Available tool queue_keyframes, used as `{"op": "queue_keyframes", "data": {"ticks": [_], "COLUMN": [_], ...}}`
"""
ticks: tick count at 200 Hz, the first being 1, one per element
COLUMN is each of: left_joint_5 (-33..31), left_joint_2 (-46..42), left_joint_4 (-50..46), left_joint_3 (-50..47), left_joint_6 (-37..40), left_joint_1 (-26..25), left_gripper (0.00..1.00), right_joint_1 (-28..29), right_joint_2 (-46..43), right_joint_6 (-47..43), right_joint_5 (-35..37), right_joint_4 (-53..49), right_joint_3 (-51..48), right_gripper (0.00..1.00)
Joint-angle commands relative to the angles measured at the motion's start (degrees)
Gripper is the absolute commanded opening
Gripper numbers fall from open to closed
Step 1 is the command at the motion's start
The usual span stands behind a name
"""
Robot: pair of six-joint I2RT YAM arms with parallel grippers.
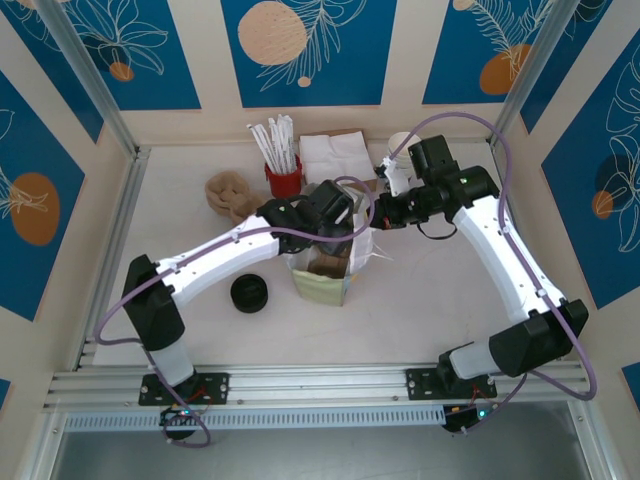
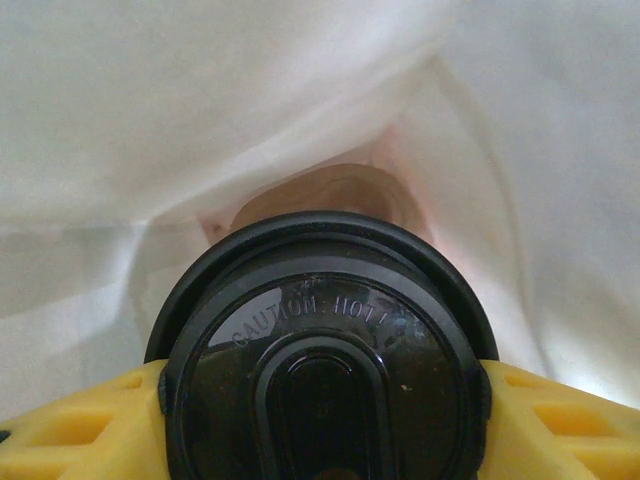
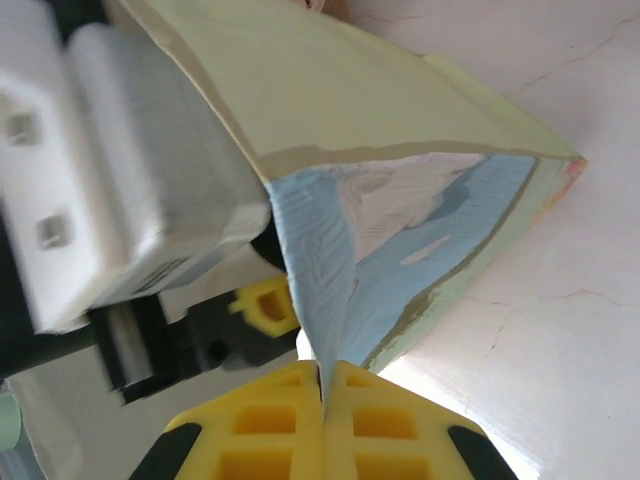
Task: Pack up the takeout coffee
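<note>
The left pincer (image 2: 320, 415) grips the takeout coffee (image 2: 320, 340), a small round cup under a black domed plastic lid embossed "CAUTION HOT". One yellow finger (image 2: 70, 430) presses on each side of the lid's rim, so the cup sits squarely between them. White paper walls fold in close ahead of and around this pincer. From above, it reaches down into the open mouth of a pale green paper bag (image 1: 322, 285) standing upright on the white table (image 1: 430, 300). The cup is therefore inside the bag's mouth, but I cannot tell whether it touches the bottom.

The right pincer (image 3: 325, 395) is closed on the bag's top edge, with the thin paper pinched between its yellow fingers. The bag's pale green wall spreads away in front of it.

An all-black round lid piece (image 1: 249, 293) lies on the table to the left of the left pincer, well apart from it and nearer the arm bases. Beyond the left pincer stand a red cup of white straws (image 1: 283, 178) and a stack of white napkins (image 1: 335, 150).
</note>
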Motion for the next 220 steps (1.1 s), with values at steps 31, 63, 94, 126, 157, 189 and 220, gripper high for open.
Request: {"op": "queue_keyframes", "data": {"ticks": [31,63,94,126,157,189,220], "left_joint_5": [-0.62,2.56,5.11,6.98,9.02,11.42,13.08], "left_joint_2": [2.06,2.49,2.84,4.66,6.12,8.21,9.93], "left_joint_4": [3.95,5.02,5.81,4.67,3.35,1.09,-2.81], "left_joint_3": [1.11,0.87,0.22,2.01,3.89,6.02,9.46], "left_joint_6": [-1.77,-2.75,-3.97,-4.33,-4.03,-3.52,-2.77], "left_joint_1": [0.20,0.42,1.32,1.70,1.88,1.89,1.97], "left_gripper": [0.64,0.64,0.64,0.64,0.64,0.64,0.64], "right_joint_1": [0.64,0.29,-2.42,-5.34,-5.88,-5.99,-5.95], "right_joint_2": [-2.99,-2.67,-0.98,1.61,3.37,4.50,4.94], "right_joint_6": [-1.53,-0.80,1.88,4.04,5.11,4.61,3.66], "right_joint_5": [-2.91,-2.49,-2.65,-3.45,-3.88,-3.83,-2.27], "right_joint_4": [1.11,1.03,-1.27,-4.69,-6.55,-7.96,-9.46], "right_joint_3": [-3.22,-3.81,-3.48,-2.77,-1.63,-1.11,0.21], "right_gripper": [0.00,0.00,0.00,0.00,0.00,0.00,0.00]}}
